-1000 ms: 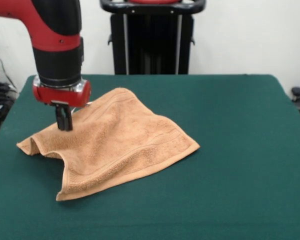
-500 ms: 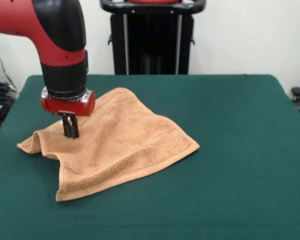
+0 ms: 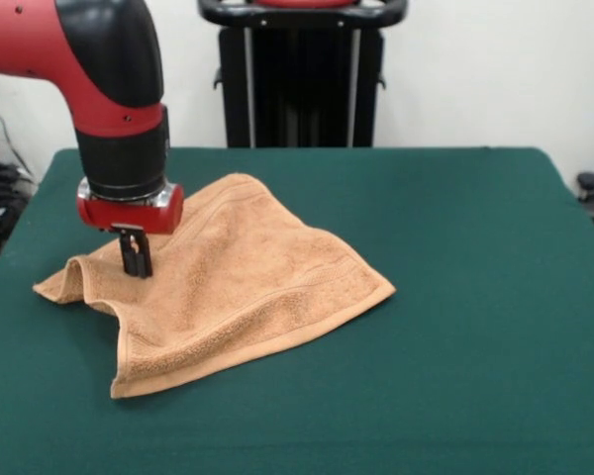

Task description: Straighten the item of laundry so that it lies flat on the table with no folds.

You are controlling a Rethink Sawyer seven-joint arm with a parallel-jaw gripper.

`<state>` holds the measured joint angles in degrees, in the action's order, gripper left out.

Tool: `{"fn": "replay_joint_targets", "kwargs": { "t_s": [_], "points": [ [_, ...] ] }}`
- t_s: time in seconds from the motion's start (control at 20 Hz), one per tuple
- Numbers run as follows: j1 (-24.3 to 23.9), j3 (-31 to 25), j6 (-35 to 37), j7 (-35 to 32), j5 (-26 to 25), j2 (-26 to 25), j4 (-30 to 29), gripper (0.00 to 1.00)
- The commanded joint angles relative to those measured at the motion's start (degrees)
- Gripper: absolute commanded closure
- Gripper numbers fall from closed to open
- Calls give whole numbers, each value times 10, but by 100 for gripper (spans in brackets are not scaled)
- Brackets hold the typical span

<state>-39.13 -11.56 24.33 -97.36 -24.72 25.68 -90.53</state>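
Gripper has descended onto rumpled, folded terry towel.

Clearance: bare table all round my gripper; sole obstacle, the rumpled towel beneath me.

Red-and-black arm enters from upper left of the front view, elbow bent, last link pointing straight down. Black wrist cylinder ends in a red collar with a silver ring above it. Small black tool hangs vertical under the collar, over the left part of the scene. Its fingers sit close together, near parallel; tips are low, can't confirm whether they are clamped or slightly apart.
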Motion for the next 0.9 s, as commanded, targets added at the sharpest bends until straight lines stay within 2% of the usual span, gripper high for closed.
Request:
{"fn": "replay_joint_targets", "kwargs": {
  "t_s": [0.05, 0.4, 0.9],
  "points": [
    [-6, -54, -12, 40, -41, -13, -47, 100],
    [-18, -61, -5, 49, -44, -2, -58, 100],
    [-22, -64, 36, 50, -33, 64, -93, 100]
  ]
}}
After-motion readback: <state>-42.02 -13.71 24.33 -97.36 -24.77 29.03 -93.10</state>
